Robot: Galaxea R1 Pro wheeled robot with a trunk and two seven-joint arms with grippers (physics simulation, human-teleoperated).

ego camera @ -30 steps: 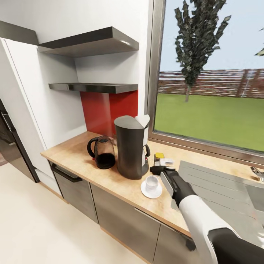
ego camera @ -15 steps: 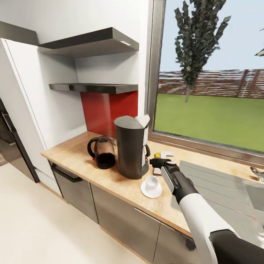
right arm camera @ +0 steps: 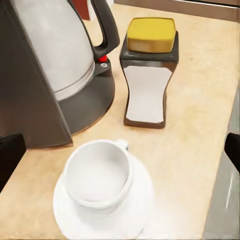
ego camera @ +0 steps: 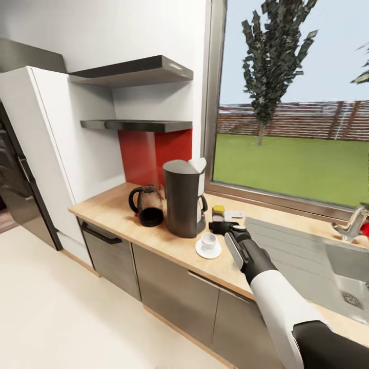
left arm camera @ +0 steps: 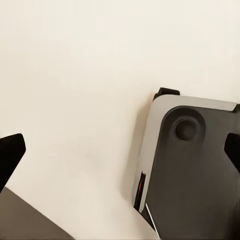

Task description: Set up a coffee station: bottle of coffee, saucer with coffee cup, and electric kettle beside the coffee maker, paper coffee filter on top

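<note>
Wooden bench (ego camera: 118,218) over grey cabinets (ego camera: 177,297); red splashback (ego camera: 154,154) under two dark shelves (ego camera: 136,124); large window (ego camera: 292,113) shows lawn, tree; cream floor (ego camera: 61,307); sink (ego camera: 348,266) at far end.

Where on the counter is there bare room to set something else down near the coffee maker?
Bare wood lies at the countertop's left end, between the electric kettle and the white cabinet. It is crowded right of the coffee maker: coffee cup on saucer, coffee bottle and the right gripper.
</note>
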